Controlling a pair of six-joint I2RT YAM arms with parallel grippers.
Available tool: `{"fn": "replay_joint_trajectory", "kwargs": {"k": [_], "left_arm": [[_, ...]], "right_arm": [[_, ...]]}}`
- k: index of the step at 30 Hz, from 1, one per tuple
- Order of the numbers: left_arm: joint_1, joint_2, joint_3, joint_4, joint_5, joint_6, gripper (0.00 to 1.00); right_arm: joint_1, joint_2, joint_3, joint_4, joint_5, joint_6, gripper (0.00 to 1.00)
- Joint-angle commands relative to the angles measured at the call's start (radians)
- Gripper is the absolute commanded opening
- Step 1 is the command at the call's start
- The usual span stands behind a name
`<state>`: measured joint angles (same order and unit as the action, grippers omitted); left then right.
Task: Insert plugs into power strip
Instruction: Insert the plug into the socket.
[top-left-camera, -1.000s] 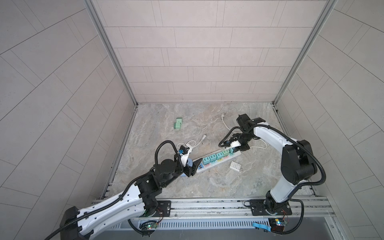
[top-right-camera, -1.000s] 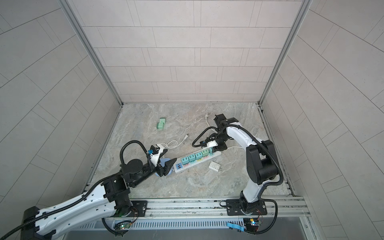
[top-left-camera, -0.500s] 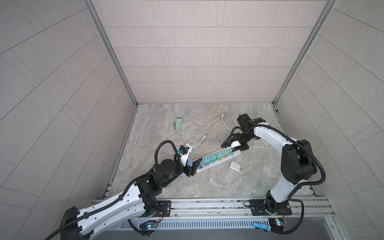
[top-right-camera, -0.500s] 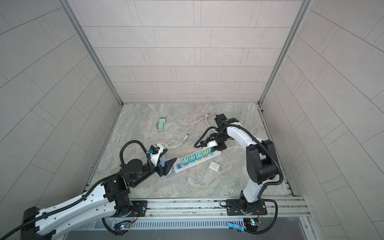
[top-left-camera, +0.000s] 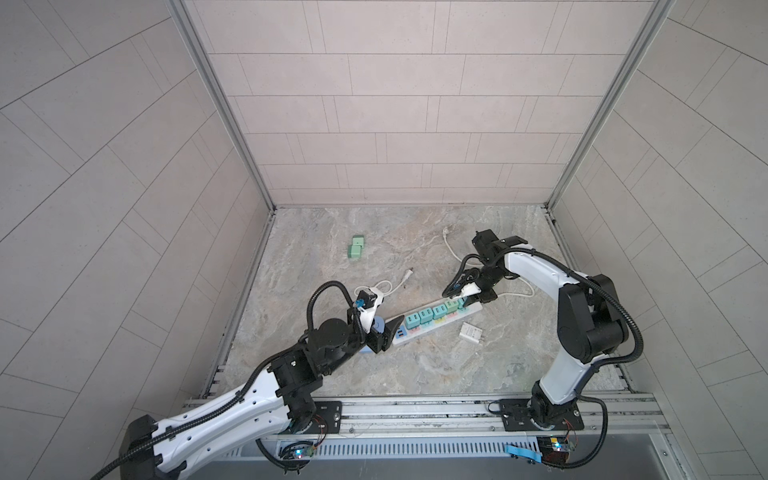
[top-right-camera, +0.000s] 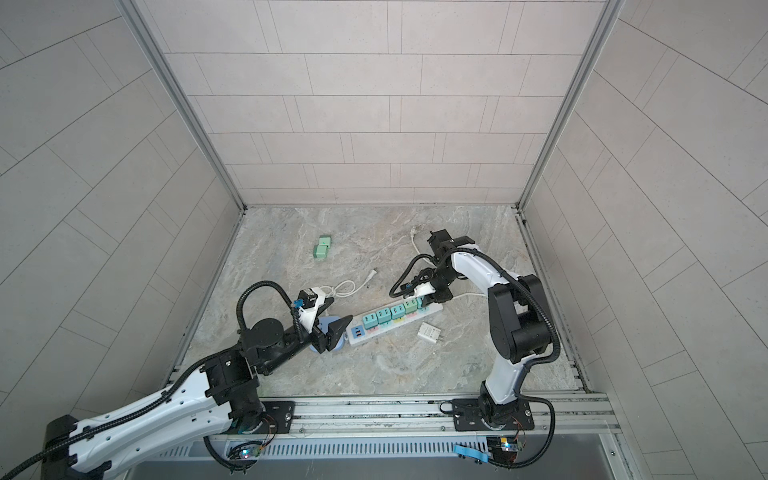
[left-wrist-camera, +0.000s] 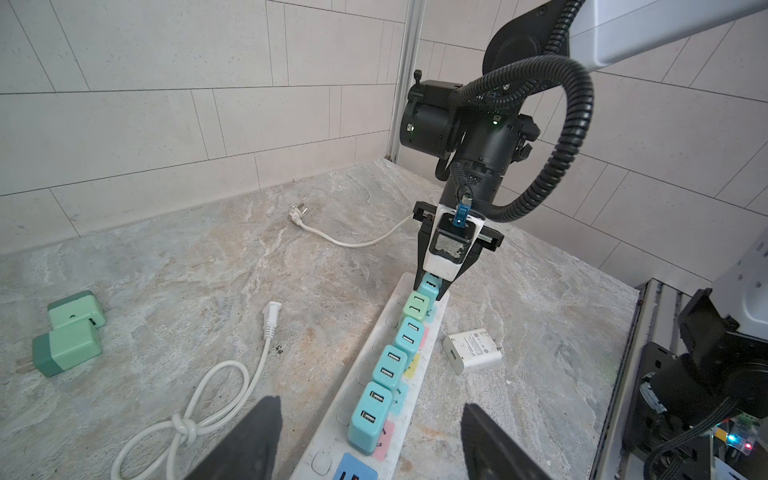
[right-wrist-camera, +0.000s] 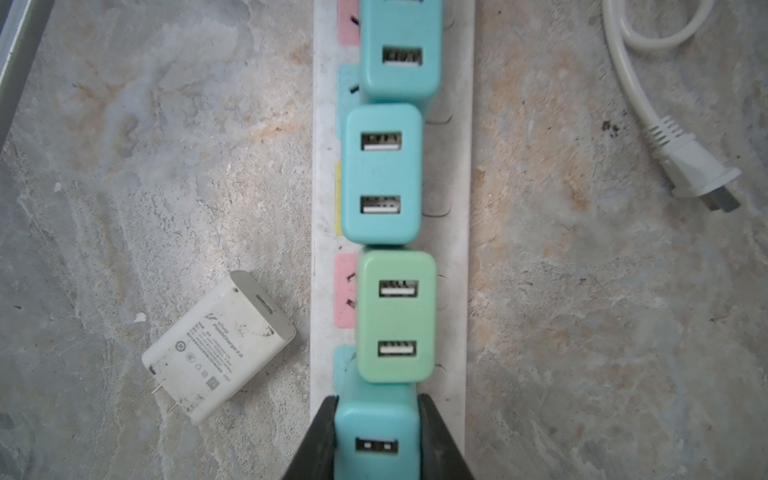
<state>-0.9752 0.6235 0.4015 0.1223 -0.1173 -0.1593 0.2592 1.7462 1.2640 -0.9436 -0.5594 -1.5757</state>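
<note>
**Operator:** Which step is in hand?

**Inspector:** Seating. Your right tool (right-wrist-camera: 377, 398) is clamped on a teal plug (right-wrist-camera: 376, 449) at the right-hand end of the strip (right-wrist-camera: 457, 249). It is last in a row packed end to end and touches a mint plug (right-wrist-camera: 397, 316). The tool hides the base, so I cannot tell whether the prongs are fully home.

**Operator:** And the next move?

**Inspector:** In my judgement, press straight down, square to the strip. Then release without tilting the neighbour. Your left tool (left-wrist-camera: 369, 404) stands apart, its fingers either side of the strip's opposite end, gripping nothing. I cannot confirm contact there. Brace with it if the strip slides.

**Operator:** What remains?

**Inspector:** A white charger (right-wrist-camera: 218, 349) lies flat on the surface (right-wrist-camera: 582, 332) just beside the strip, prongs exposed. Two spare plugs (top-left-camera: 356, 247), mint, lie together toward the back.

**Operator:** Materials?

**Inspector:**
- **Plugs:** smooth hard plastic, blocky, with rounded corners and USB slots on top.
- **Strip:** long, white and scuffed, with pastel socket patches.
- **Surface:** matt, veined like stone.
- **Other:** a white cord (right-wrist-camera: 702, 174) lies loose nearby.
</note>
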Motion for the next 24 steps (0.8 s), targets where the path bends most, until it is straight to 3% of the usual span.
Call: {"fn": "replay_joint_trajectory", "kwargs": {"k": [1, 8, 13, 16, 19, 21, 24], "left_arm": [[0.006, -0.01, -0.002, 0.018, -0.008, 0.001, 0.75], [0.006, -0.011, -0.006, 0.022, -0.004, 0.0, 0.75], [0.007, -0.023, -0.005, 0.011, -0.004, 0.0, 0.75], [0.006, -0.041, -0.006, -0.002, -0.027, 0.0, 0.75], [0.008, -0.06, 0.005, -0.035, -0.08, -0.008, 0.77], [0.013, -0.071, 0.014, -0.055, -0.106, -0.012, 0.78], [0.024, -0.08, 0.027, -0.078, -0.144, -0.019, 0.79]], "right_arm": [[0.014, 0.022, 0.006, -0.047, -0.02, -0.02, 0.0], [0.064, 0.067, -0.023, -0.013, 0.072, 0.009, 0.0], [0.066, 0.11, -0.02, -0.013, 0.064, 0.034, 0.02], [0.066, 0.094, -0.023, -0.007, 0.041, 0.037, 0.28], [0.059, 0.031, -0.042, 0.027, 0.019, 0.052, 0.4], [0.041, -0.014, -0.044, 0.039, -0.011, 0.065, 0.57], [0.018, -0.062, -0.02, 0.02, -0.021, 0.075, 0.64]]}}
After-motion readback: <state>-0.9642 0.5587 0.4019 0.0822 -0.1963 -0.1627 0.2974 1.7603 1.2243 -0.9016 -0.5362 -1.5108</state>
